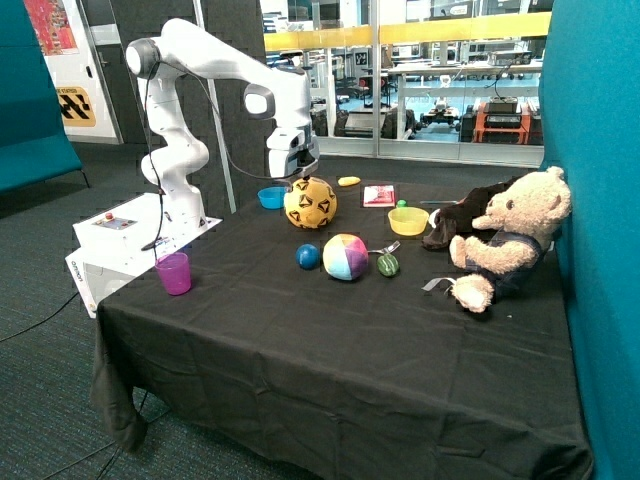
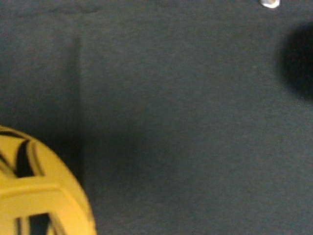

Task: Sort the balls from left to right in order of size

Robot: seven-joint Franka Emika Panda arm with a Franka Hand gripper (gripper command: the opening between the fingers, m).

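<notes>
Pastel ball point(image 1: 345, 257) sitting betw. blue ball point(image 1: 307, 256) & green toy point(image 1: 388, 264); gripper point(image 1: 291, 178) hovering just behind yellow ball point(image 1: 310, 203), grip state can't tell.

On the counter point(image 1: 330, 350) three balls are set: the small ball point(image 1: 307, 256) just beside the mid-sized ball point(image 1: 344, 257), with the stemmed toy point(image 1: 388, 264) on that ball's other side. The large ball point(image 1: 310, 203) is placed behind them, under the pincer point(image 1: 291, 178). A bowl point(image 1: 408, 221) is found further back, a teddy bear point(image 1: 505, 240) beside it, and a cup point(image 1: 174, 273) near the counter's edge.
</notes>
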